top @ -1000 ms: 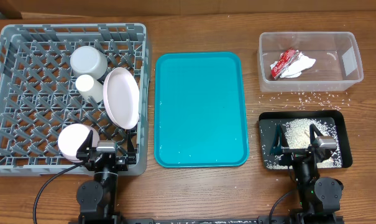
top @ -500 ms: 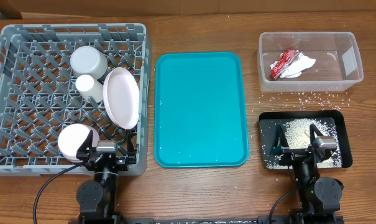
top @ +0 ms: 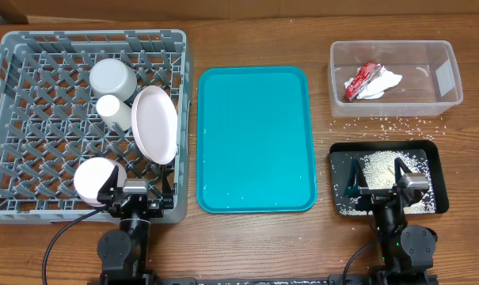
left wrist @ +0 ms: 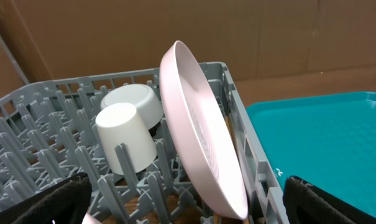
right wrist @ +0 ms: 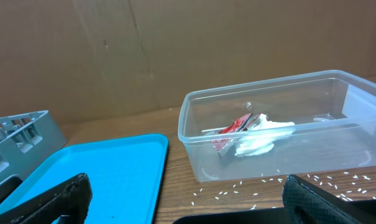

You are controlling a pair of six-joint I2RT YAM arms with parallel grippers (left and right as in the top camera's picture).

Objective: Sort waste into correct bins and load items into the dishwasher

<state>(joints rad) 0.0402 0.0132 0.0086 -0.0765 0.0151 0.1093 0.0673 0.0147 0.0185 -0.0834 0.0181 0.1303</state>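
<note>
Both grippers are seen parked at the near edge, jaws spread wide and nothing held. The left gripper is placed at the near right corner of the grey dish rack. A pink bowl is found just to its left. The large plate is stood on edge just beyond it, with the cup and the other bowl farther back. The right gripper is held over the black tray, where a heap of rice is spread under it. The clear tub is set well beyond, with the napkin and sauce packet inside. Loose grains are scattered between tub and tray. The teal tray is seen between the two arms.
</note>
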